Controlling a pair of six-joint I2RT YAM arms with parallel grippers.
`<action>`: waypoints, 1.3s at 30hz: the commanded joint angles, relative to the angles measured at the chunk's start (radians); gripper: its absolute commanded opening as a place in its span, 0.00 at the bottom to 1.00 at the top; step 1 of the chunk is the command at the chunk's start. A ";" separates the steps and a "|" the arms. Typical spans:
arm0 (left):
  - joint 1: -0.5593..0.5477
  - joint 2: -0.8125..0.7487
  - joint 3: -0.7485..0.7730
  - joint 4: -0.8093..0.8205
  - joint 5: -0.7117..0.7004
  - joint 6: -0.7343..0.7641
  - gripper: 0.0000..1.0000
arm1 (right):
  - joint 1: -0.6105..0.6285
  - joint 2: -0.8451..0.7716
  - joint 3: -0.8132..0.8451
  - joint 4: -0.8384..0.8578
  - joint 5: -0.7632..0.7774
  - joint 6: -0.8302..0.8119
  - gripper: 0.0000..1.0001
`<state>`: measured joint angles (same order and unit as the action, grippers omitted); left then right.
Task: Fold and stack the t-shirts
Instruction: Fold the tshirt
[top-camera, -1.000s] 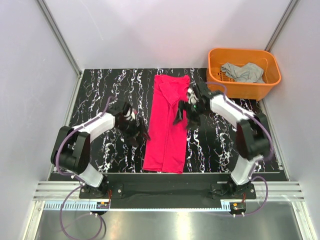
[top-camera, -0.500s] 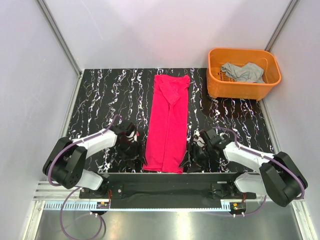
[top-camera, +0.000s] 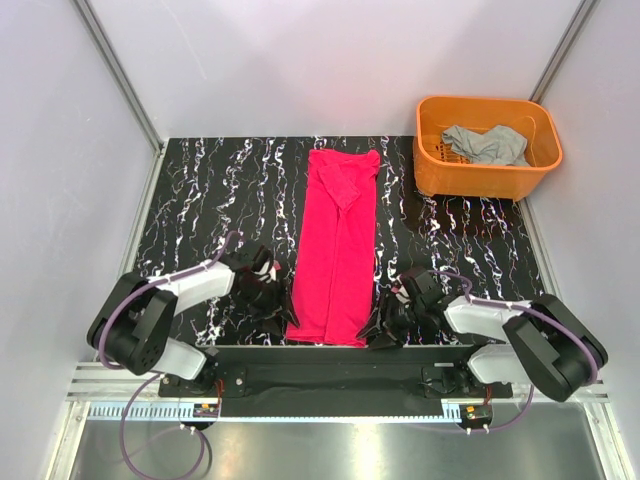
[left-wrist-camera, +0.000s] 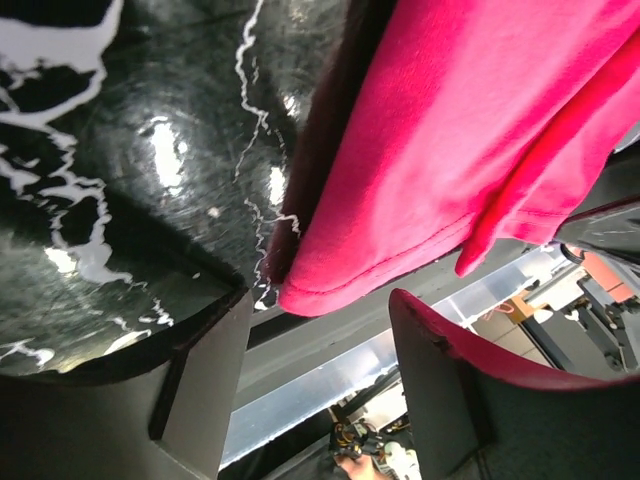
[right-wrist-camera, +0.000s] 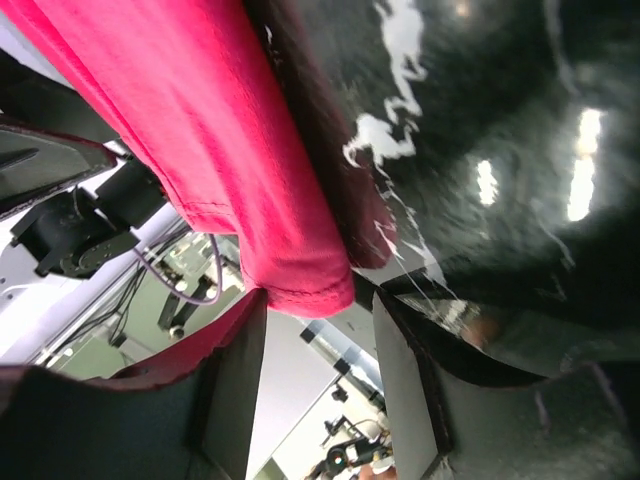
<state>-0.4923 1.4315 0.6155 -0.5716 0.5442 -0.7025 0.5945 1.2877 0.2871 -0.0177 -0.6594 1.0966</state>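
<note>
The magenta-red t-shirt (top-camera: 338, 240) lies as a long narrow strip down the middle of the table, its hem at the near edge. My left gripper (top-camera: 276, 306) is low at the hem's left corner (left-wrist-camera: 330, 285). It is open, and that corner lies just ahead of the gap between the fingers (left-wrist-camera: 205, 370). My right gripper (top-camera: 384, 326) is at the hem's right corner (right-wrist-camera: 305, 285). It is also open, with the corner's tip reaching in between the fingertips (right-wrist-camera: 390, 340). The light grey t-shirt (top-camera: 485, 145) lies crumpled in the orange basket (top-camera: 430, 168).
The orange basket stands at the table's back right corner. The black marbled tabletop (top-camera: 210, 200) ends at a metal rail (top-camera: 330, 352) just on the near side of both grippers. White walls close in the left, back and right sides.
My right arm swung from the shirt's upper right down to its near right corner. My left gripper slid nearer to the near left corner. Both pairs of jaws have narrowed.
</note>
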 joint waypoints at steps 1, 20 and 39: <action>-0.011 0.040 -0.036 0.099 -0.069 0.003 0.64 | 0.004 0.051 -0.003 0.119 0.049 0.009 0.54; -0.022 0.070 -0.088 0.162 -0.081 -0.031 0.49 | 0.005 -0.065 -0.065 0.116 0.095 0.026 0.68; -0.063 -0.009 -0.181 0.219 -0.035 -0.083 0.00 | 0.005 -0.107 -0.100 0.024 0.052 -0.084 0.00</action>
<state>-0.5213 1.4322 0.4877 -0.3527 0.6422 -0.7921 0.5964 1.2758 0.1936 0.1516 -0.6430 1.0542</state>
